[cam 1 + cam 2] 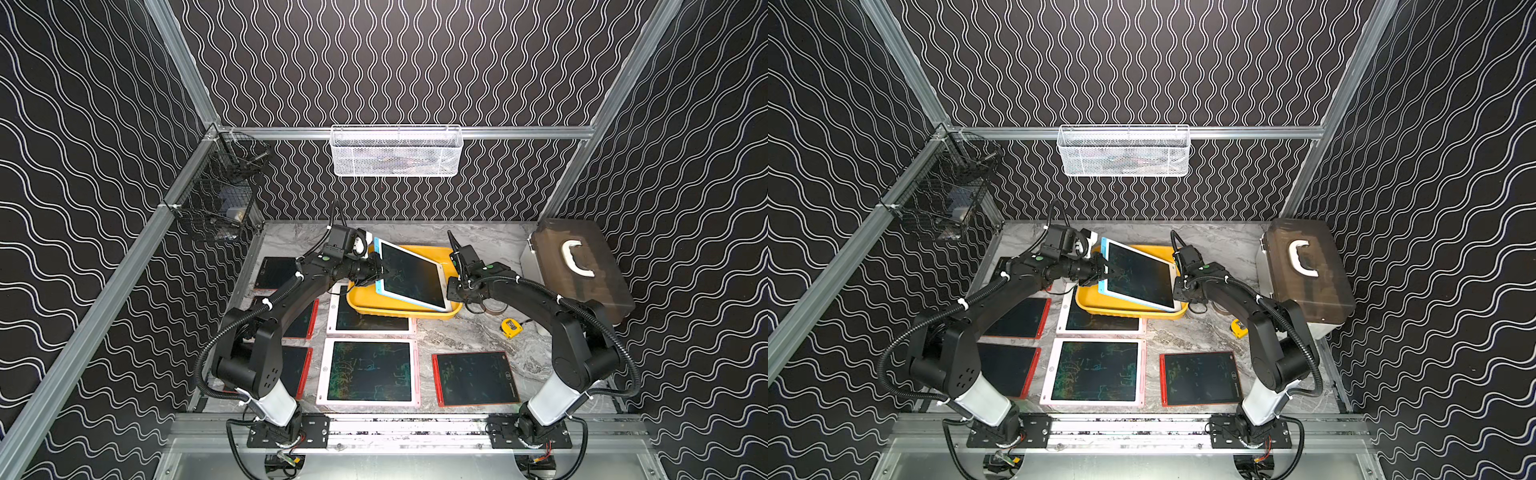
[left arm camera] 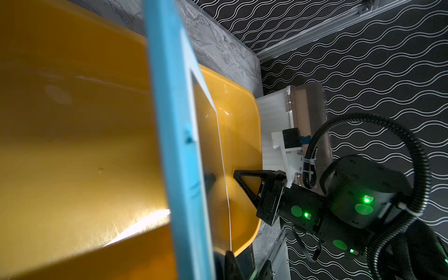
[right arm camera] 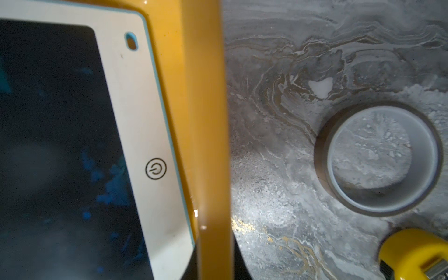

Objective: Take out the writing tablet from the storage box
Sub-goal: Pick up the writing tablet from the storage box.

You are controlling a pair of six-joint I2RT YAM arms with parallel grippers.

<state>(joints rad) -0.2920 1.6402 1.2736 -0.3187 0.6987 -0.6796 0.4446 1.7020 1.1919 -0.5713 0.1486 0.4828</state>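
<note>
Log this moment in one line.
left gripper: shut on tablet edge | right gripper: shut on tray rim | tablet: tilted, opposite edge in tray | status: not yet out

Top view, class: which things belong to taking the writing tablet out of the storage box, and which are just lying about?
Job: blue writing tablet, yellow storage box, left gripper, right gripper.
Lying about: pink tablets, red tablets, tape measure, tape roll, grey case, wire baskets.

The writing tablet [image 1: 411, 274] hides much of the storage box [image 1: 361, 305], which covers the far edge of a pink tablet [image 1: 370, 322].
</note>
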